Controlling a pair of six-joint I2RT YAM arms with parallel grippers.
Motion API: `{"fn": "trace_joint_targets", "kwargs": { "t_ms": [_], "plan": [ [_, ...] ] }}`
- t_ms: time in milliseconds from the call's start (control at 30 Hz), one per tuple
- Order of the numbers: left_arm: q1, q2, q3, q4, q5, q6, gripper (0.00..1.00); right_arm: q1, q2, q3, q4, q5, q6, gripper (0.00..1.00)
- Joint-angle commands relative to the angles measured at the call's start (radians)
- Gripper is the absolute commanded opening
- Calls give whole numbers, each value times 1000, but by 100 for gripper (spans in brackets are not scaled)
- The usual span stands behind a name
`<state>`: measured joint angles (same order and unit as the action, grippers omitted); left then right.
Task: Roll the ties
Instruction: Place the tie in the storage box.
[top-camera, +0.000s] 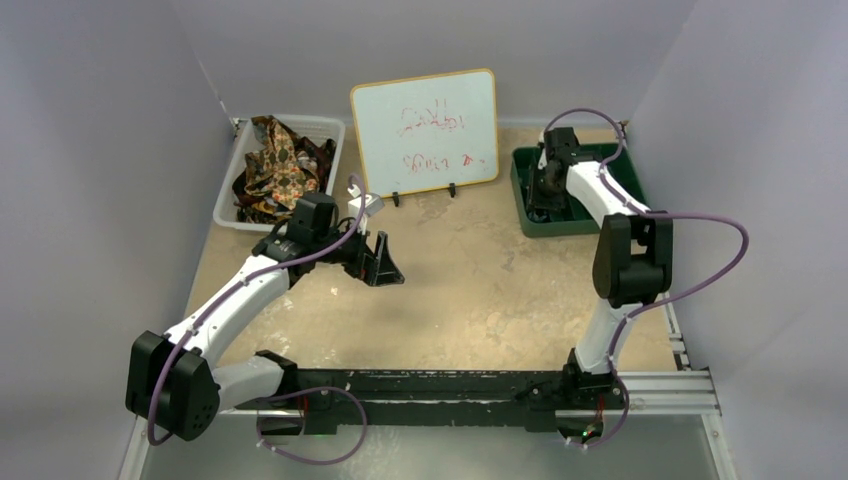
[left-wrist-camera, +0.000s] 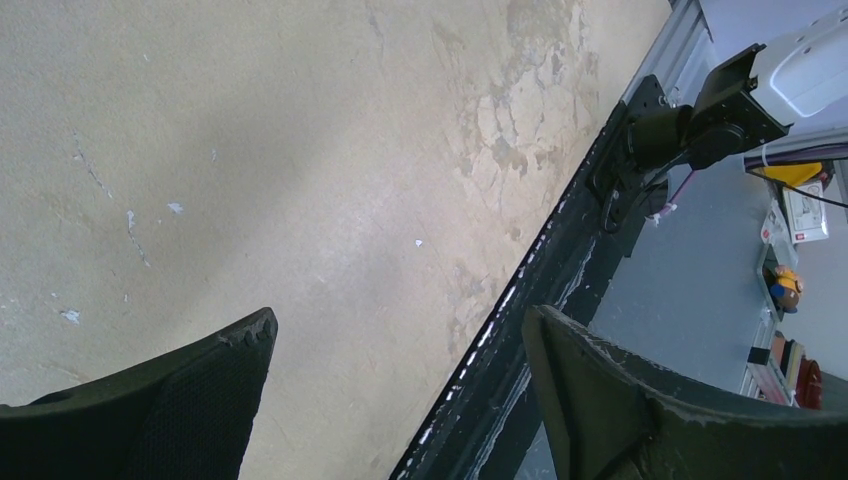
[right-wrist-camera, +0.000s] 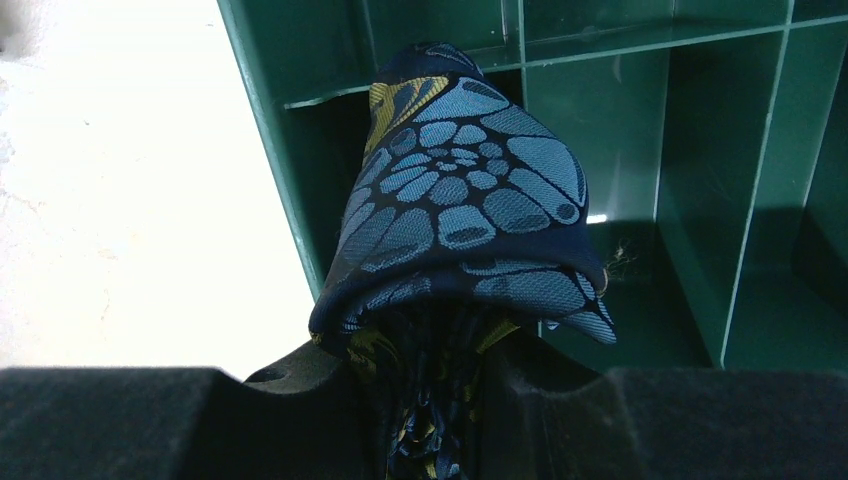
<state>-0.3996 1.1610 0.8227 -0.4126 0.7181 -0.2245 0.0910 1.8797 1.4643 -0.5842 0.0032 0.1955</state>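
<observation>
In the right wrist view a rolled dark navy tie (right-wrist-camera: 465, 215) with blue and gold print hangs over a compartment of the green divided tray (right-wrist-camera: 690, 200). My right gripper (right-wrist-camera: 440, 400) is shut on its lower part. In the top view that gripper (top-camera: 553, 170) reaches into the green tray (top-camera: 522, 200) at the back right. A heap of brown and gold ties (top-camera: 280, 165) fills the white bin (top-camera: 228, 200) at the back left. My left gripper (top-camera: 380, 262) hovers open over bare table, in front of the bin. Nothing lies between its fingers (left-wrist-camera: 150, 400).
A small whiteboard (top-camera: 425, 130) with red writing stands upright at the back centre, between the bin and the green tray. The black mounting rail (top-camera: 430, 385) runs along the table's near edge. Grey walls close in the left, right and back sides.
</observation>
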Motion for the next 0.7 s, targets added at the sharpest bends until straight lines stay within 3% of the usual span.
{"fn": "trace_joint_targets", "kwargs": {
  "t_ms": [0,367,667],
  "plan": [
    [4,-15,14,14,33,18,91,30,-44,-25,-28,-62,21,0],
    [4,-16,10,17,32,18,91,79,-37,29,-77,12,74,0],
    [5,-38,-17,22,26,25,91,106,-39,22,-98,-17,76,0]
  ]
}}
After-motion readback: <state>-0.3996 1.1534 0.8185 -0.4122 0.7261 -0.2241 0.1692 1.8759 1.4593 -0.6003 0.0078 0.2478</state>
